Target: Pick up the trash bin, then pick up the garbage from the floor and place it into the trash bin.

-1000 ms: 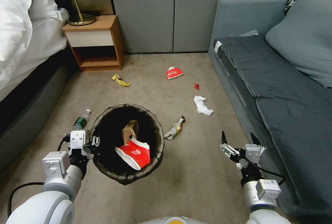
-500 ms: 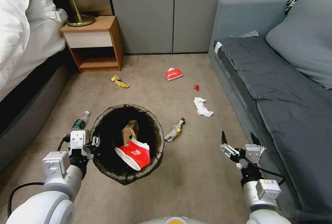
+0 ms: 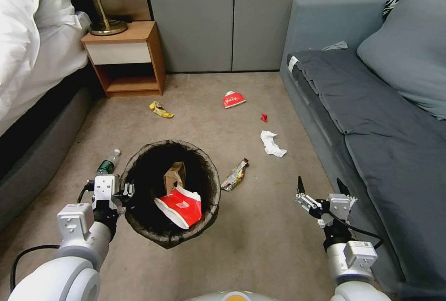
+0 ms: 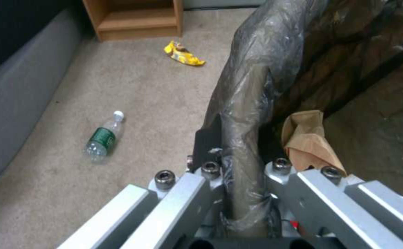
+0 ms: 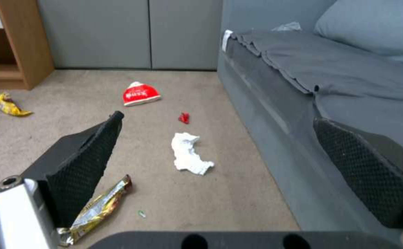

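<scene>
My left gripper is shut on the rim of the trash bin, holding it above the carpet; the bag-covered rim runs between its fingers. Inside lie a red-and-white carton and a brown paper bag. On the floor lies garbage: a shiny wrapper, crumpled white paper, a small red scrap, a red carton and a yellow wrapper. My right gripper hovers open right of the bin.
A plastic bottle lies on the carpet left of the bin. A bed and a wooden nightstand stand at the left, a grey sofa along the right. Grey cabinet doors close the back.
The camera shifted slightly early on, so the floor litter sits a little differently in the picture. Both arms and the held bin keep their places.
</scene>
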{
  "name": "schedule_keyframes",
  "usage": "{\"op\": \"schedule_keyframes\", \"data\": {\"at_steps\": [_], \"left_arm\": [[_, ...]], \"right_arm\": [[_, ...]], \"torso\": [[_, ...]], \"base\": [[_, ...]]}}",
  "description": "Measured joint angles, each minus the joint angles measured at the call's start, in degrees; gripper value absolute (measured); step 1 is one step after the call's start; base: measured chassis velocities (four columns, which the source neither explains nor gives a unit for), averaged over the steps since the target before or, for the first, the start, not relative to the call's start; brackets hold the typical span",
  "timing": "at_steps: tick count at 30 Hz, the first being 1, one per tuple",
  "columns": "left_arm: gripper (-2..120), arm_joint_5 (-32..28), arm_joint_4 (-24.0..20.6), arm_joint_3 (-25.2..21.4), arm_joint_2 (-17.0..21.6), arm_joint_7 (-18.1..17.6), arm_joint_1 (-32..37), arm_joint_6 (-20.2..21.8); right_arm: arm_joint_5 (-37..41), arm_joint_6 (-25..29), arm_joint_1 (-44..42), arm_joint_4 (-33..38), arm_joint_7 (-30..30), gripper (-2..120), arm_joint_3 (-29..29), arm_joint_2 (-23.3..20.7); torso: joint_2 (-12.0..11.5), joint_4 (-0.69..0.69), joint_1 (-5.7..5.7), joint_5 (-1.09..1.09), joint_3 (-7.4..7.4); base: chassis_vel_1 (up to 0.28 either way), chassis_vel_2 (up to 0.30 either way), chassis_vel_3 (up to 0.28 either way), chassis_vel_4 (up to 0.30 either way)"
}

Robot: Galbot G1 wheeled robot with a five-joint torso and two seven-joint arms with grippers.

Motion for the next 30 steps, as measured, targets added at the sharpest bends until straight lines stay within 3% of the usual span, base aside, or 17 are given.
{"op": "schedule_keyframes", "data": {"at_steps": [21, 30], "left_arm": [[1, 0.0, 0.0, 0.0, 0.0, 0.0, 0.0, 0.0], [1, 0.0, 0.0, 0.0, 0.0, 0.0, 0.0, 0.0]], "right_arm": [[0.0, 0.0, 0.0, 0.0, 0.0, 100, 0.0, 0.0], [0.0, 0.0, 0.0, 0.0, 0.0, 100, 0.0, 0.0]], "torso": [[0.0, 0.00, 0.00, 0.00, 0.00], [0.0, 0.00, 0.00, -0.01, 0.00]], "base": [[-0.002, 0.001, 0.001, -0.003], [-0.121, 0.116, 0.131, -0.114]]}}
